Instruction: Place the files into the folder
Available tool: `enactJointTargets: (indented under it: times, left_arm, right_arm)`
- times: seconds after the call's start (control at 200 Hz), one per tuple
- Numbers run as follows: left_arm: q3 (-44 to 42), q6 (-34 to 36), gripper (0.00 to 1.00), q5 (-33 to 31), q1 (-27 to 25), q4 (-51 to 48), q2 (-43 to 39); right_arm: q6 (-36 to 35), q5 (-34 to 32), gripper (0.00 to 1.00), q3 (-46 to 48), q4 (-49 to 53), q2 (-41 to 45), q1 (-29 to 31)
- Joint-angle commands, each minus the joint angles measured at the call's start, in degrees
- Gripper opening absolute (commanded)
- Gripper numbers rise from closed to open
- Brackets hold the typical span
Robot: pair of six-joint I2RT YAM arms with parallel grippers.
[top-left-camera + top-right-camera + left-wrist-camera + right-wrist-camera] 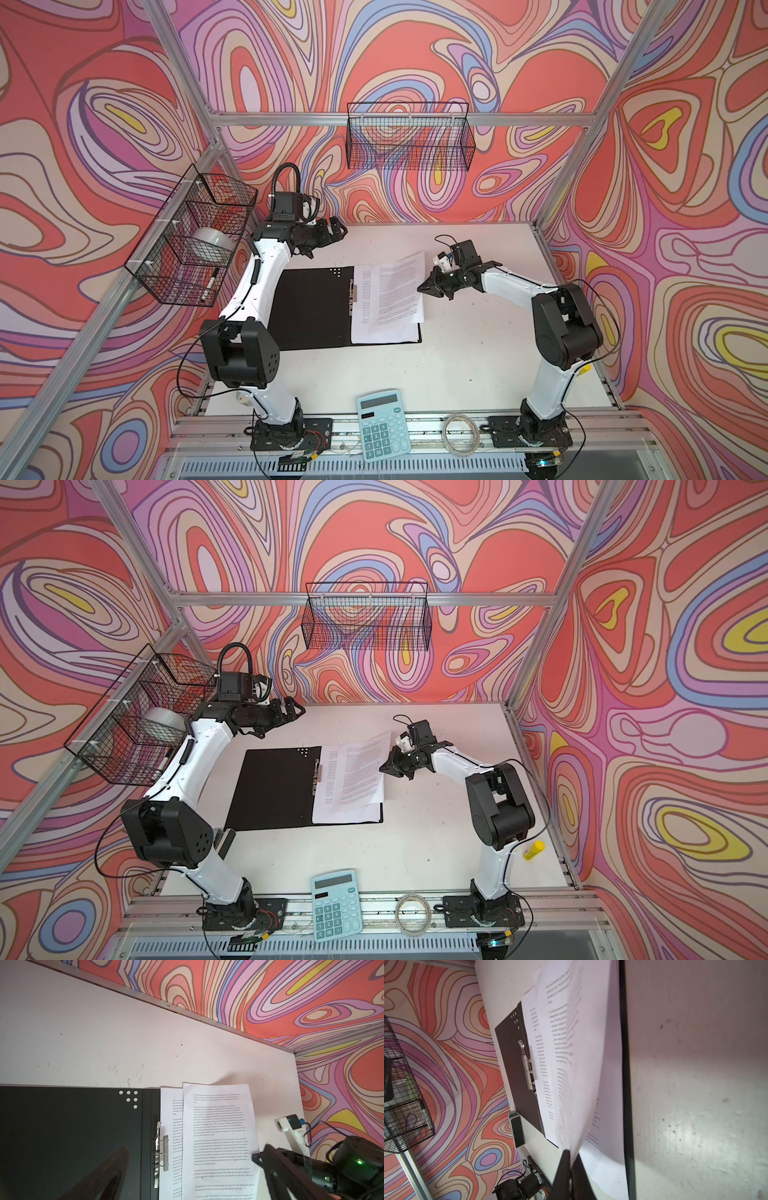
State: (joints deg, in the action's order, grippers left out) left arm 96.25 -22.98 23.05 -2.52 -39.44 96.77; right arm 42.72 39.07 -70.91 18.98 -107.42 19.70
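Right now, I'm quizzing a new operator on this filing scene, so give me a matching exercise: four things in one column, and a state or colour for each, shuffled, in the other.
Things
1. folder
2. top sheet
3. calculator
4. left gripper

States
A. open, holding nothing
B. pinched by the right gripper
C. lying open, black inside up
D. teal, untouched

Pairs: 1-C, 2-B, 3-D, 4-A

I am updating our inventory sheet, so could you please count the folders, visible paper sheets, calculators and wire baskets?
Folder: 1
Paper sheets showing: 2
Calculator: 1
Wire baskets: 2
Total: 6
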Motion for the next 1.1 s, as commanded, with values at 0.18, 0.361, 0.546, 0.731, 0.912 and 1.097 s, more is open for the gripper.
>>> enactJointTargets:
  times: [0.18,0.361,0.546,0.731,0.912,1.097]
  left_arm:
    - [-0.82,-1.43,1.00,1.67,-0.02,1.63,-1.41]
    - [-1.57,-1.78,1.00,2.29,-0.11,2.14,-1.32]
    - [-2.26,-1.88,1.00,2.31,-0.77,2.53,-1.41]
    - [-2.09,-1.71,1.00,2.34,-1.56,2.45,-1.06]
    - [-2.35,-1.60,1.00,2.32,-2.48,2.61,-0.97]
    - [-2.35,-1.98,1.00,2.53,-3.00,2.61,-0.80]
  right_arm:
    - [-2.97,-2.53,0.00,-1.73,4.66,-4.64,0.83]
    - [-3.49,-2.11,0.00,-3.38,6.33,-6.85,1.59]
    - [-2.20,-2.48,0.00,-4.05,5.53,-8.23,2.63]
    - [-1.72,-3.40,0.04,-4.96,6.70,-9.04,3.70]
    - [-1.26,-4.81,0.17,-4.43,7.65,-8.01,4.23]
    - [-2.00,-7.23,0.23,-4.54,10.24,-5.61,4.49]
